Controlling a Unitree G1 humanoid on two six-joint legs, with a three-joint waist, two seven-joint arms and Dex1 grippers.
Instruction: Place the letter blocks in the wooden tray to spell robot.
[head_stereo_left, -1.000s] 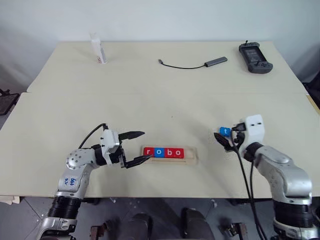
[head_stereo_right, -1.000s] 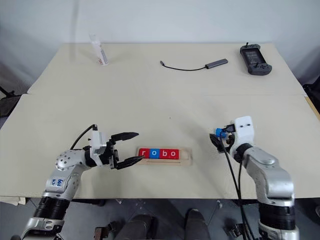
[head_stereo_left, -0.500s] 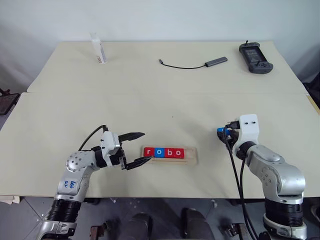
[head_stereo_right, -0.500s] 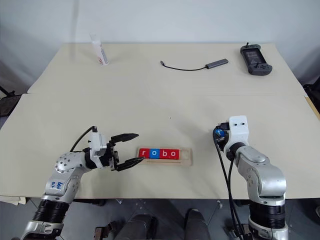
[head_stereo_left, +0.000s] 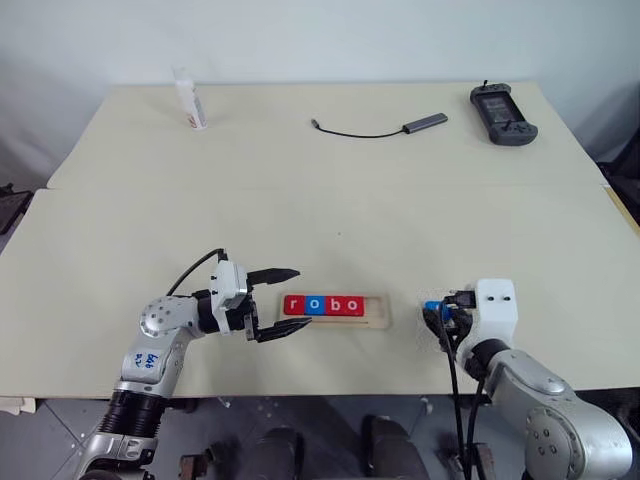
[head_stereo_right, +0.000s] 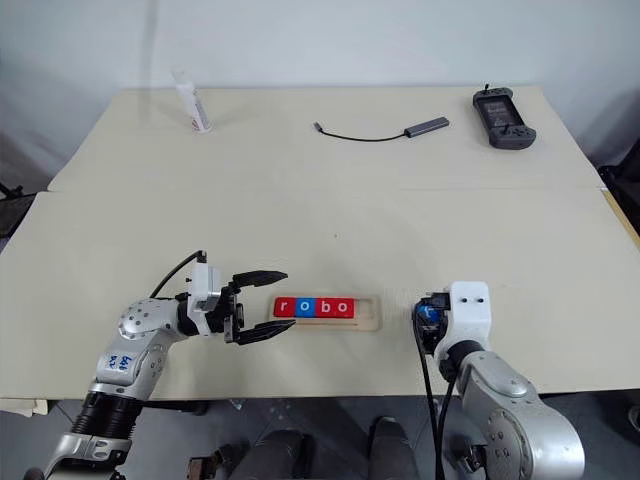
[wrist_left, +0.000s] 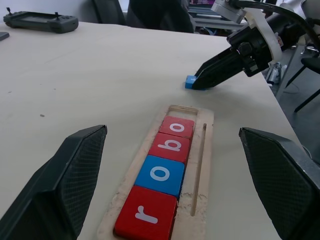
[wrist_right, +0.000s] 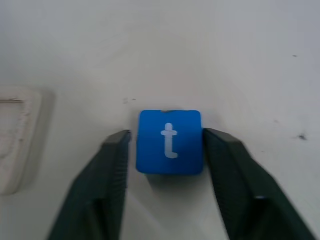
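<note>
Wooden tray (head_stereo_left: 378, 314) sits lower centre of the frame on the desk (head_stereo_left: 320, 200), long side running left-right. Four letter blocks in it, touching in a row: red r (head_stereo_left: 294, 305), blue o (head_stereo_left: 314, 305), red b (head_stereo_left: 333, 305), red o (head_stereo_left: 352, 305). The slot at the tray's right end is bare wood.

Blue t block (wrist_right: 169, 141) lies flat on the desk just right of the tray, outside it, letter up. Right hand (wrist_right: 167, 150) is low at the desk, fingers (wrist_right: 116, 160) on either side of the t block; one side looks touching, thin gap on the other, so can't tell if it's pinching or loose.

Left hand (head_stereo_left: 280, 303) is left of the tray, pointing at its r end, fingers spread, nothing between them.

Upper part of the frame: white bottle (head_stereo_left: 189, 98) upper left, cable with adapter (head_stereo_left: 380, 128) upper centre, black controller (head_stereo_left: 497, 101) upper right.
</note>
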